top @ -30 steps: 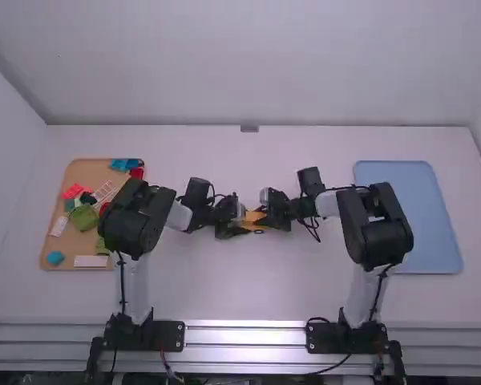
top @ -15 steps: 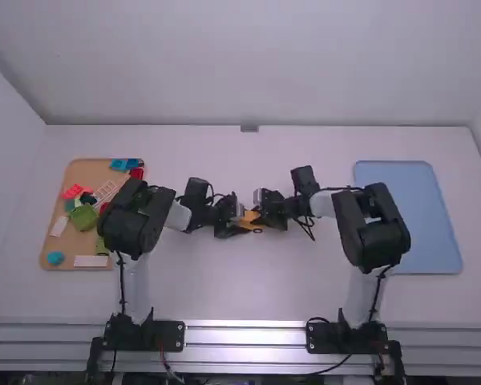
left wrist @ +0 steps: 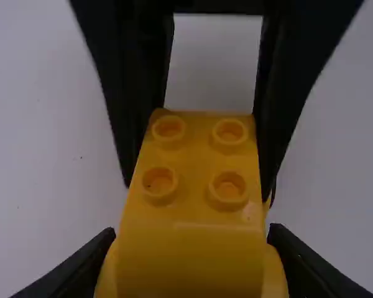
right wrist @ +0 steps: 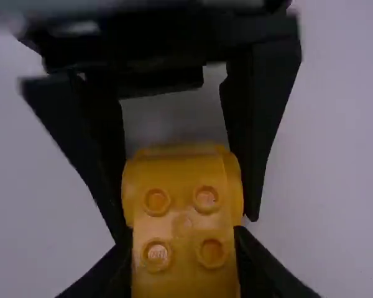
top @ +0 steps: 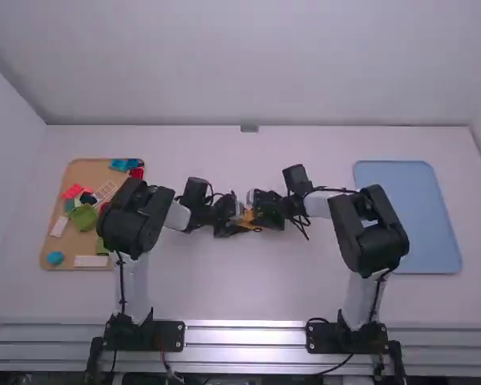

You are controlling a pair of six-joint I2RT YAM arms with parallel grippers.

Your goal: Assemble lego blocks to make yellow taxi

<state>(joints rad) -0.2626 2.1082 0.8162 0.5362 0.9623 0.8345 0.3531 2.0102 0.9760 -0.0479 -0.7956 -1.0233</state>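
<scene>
Place: robotics lab or test cell
Robots: left arm (top: 132, 224) and right arm (top: 373, 237), based at metal rails (top: 244, 337)
Wiring: cables (top: 122, 285) along both arms
Desk: white (top: 224, 293)
Walls: plain, pale (top: 248, 64), close round the desk

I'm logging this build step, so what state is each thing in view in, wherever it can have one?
Left gripper: shut on the yellow studded piece
Right gripper: opening around the same piece
Yellow studded piece: held by the left gripper, its four visible studs uncovered
Tan tray: flat on the table, loose pieces in it
Green piece: lying in the tan tray
Blue tray: flat on the table
</scene>
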